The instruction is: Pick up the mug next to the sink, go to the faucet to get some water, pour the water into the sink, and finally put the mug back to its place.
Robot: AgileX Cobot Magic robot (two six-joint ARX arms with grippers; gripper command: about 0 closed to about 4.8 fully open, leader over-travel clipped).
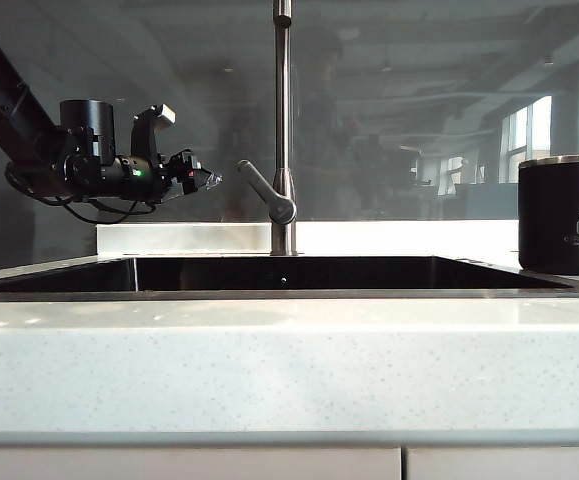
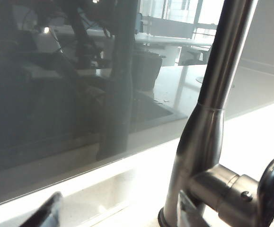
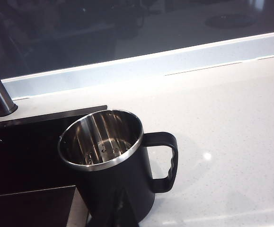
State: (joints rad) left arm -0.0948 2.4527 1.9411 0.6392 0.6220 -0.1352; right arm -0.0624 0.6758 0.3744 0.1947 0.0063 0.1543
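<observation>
In the exterior view we see the left pincer (image 1: 207, 180) hanging above the left part of the sink (image 1: 269, 293), its jaws spread wide and empty, pointing at the lever of the faucet (image 1: 283, 130) without touching it. The mug (image 1: 563, 214) stands upright on the pale counter (image 1: 289, 370) at the sink's right end, well apart from that pincer. From the left wrist view we look straight at the faucet (image 2: 212, 118), with a dark fingertip (image 2: 47, 213) at the frame's edge. In the right wrist view the mug (image 3: 115, 165) sits just beside the sink (image 3: 23, 156), nothing visible inside it; the right pincer's fingertips show at the bottom of the frame, closed with nothing in it.
</observation>
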